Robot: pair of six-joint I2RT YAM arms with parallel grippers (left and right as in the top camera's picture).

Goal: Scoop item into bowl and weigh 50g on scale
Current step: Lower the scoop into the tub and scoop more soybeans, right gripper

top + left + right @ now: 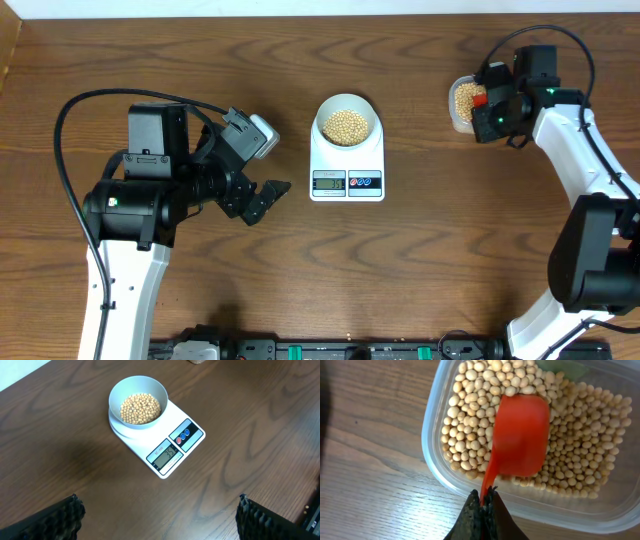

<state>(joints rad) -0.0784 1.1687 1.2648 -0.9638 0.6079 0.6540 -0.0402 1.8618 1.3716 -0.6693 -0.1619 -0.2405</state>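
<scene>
A pale bowl (321, 112) (125, 387) stands on the white scale (346, 172) (167, 435) and holds tan beans (346, 126) (141, 408). My left gripper (270, 195) (157, 515) hovers to the left of the scale, open, with only bare table between its fingers. At the far right my right gripper (487, 102) (486, 496) is shut on the handle of a red scoop (521, 435). The scoop lies in a clear tub (455, 118) (432, 455) on more beans (470, 425), its rounded back facing the wrist camera.
The scale's display and three round buttons (182, 435) face the table's front edge. The right arm (575, 150) runs down the right side. Black equipment (330, 350) lines the front edge.
</scene>
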